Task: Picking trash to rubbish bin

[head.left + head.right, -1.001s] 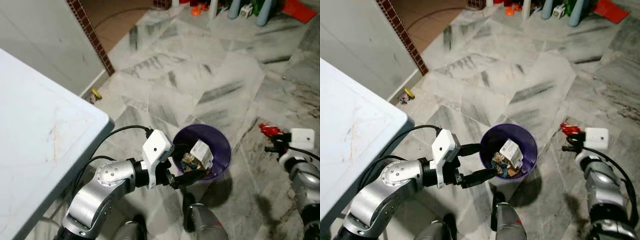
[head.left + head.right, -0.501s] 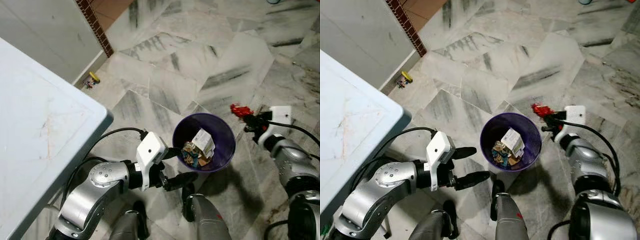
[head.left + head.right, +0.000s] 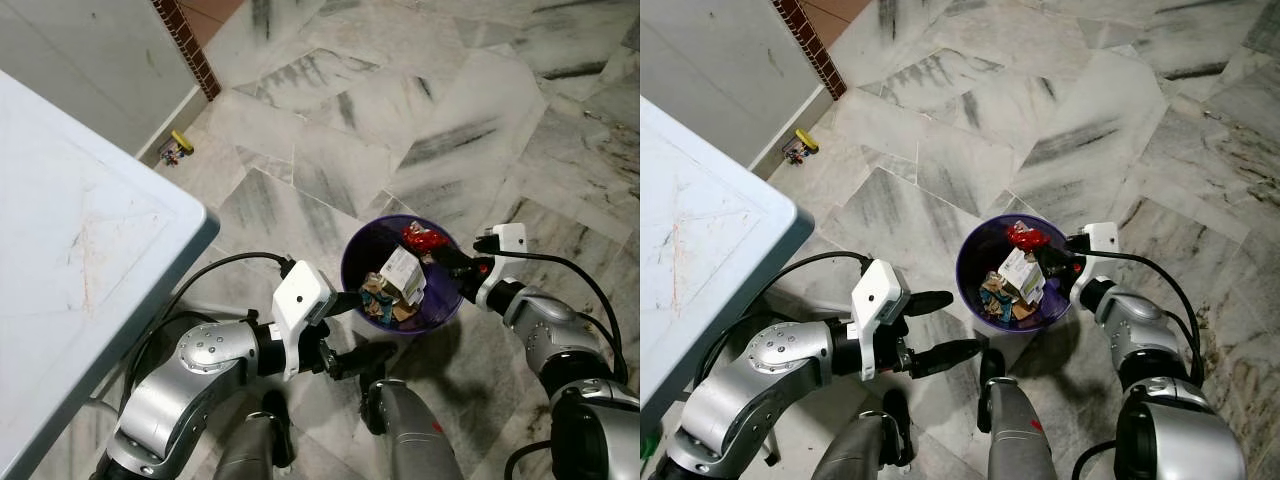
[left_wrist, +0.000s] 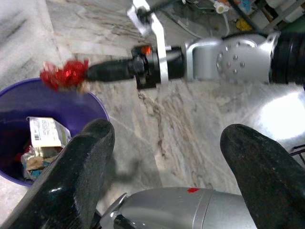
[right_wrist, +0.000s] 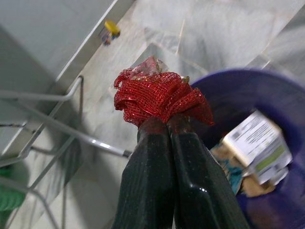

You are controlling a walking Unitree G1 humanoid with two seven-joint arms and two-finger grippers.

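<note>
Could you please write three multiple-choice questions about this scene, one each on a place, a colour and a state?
1. Where is the red netting?
A. over the bin
B. on the table
C. on the floor by the wall

2. What colour is the bin?
A. green
B. purple
C. white

3. How is the left gripper?
A. shut on a carton
B. shut on the bin's rim
C. open, holding nothing

Answers: 1 A, the right gripper holds it above the bin's opening. 2 B, its wall is purple. 3 C, its fingers stand wide apart beside the bin.
</note>
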